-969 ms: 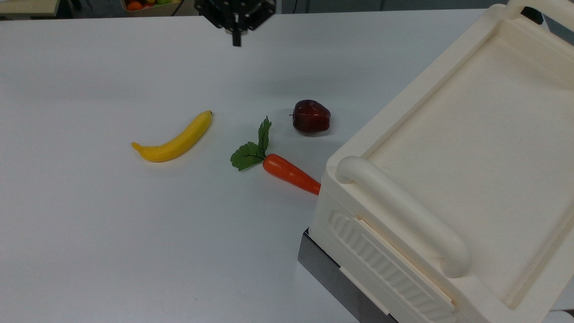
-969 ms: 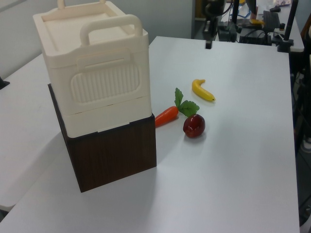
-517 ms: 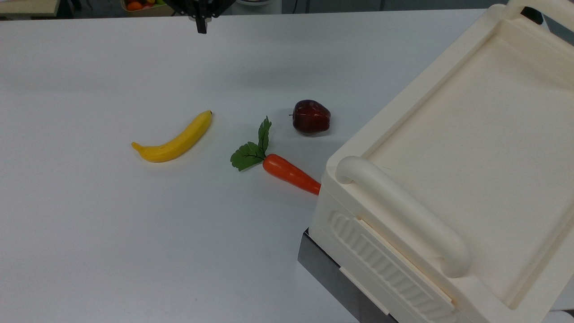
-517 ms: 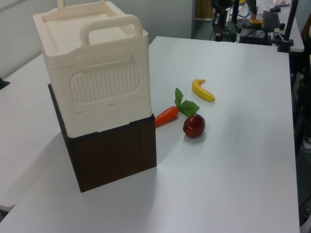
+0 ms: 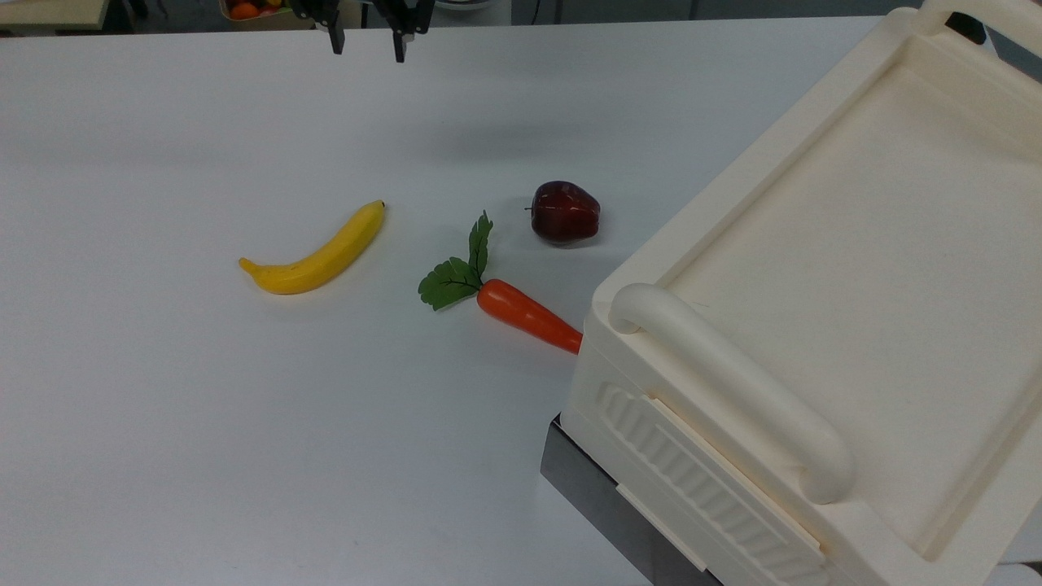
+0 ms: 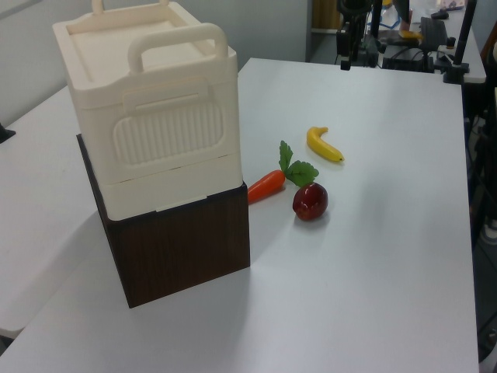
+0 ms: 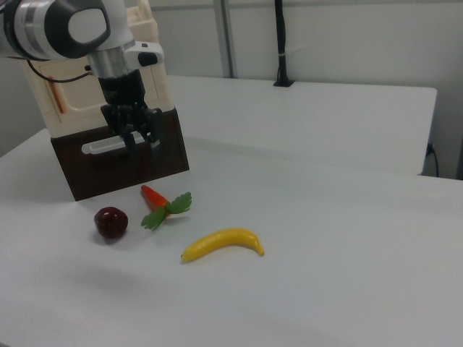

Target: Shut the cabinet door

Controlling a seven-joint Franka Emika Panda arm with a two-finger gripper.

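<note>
The cream cabinet (image 5: 708, 220) fills the top view's right, with its thick bar handle (image 5: 733, 391) and ribbed side toward the camera. In the left view the cabinet (image 6: 171, 140) stands on a dark base. In the right view a strip of the cabinet door (image 7: 45, 97) with its copper-coloured handle (image 7: 58, 97) shows behind my arm; I cannot tell if it is ajar. My gripper (image 5: 366, 45) hangs open over the far table edge, well away from the cabinet. It is also at the left view's top, gripper (image 6: 344, 58), and in front of the dark base, gripper (image 7: 139, 144).
A yellow banana (image 5: 317, 252), a carrot with green leaves (image 5: 521, 313) and a dark red apple (image 5: 564, 212) lie on the white table (image 5: 203, 448). The carrot's tip lies just short of the dark base. A pale bar handle (image 7: 105, 147) sits on the dark base.
My gripper moved toward the top view's left along the far edge, then its fingers spread from shut to open. The fruit and the cabinet have not moved.
</note>
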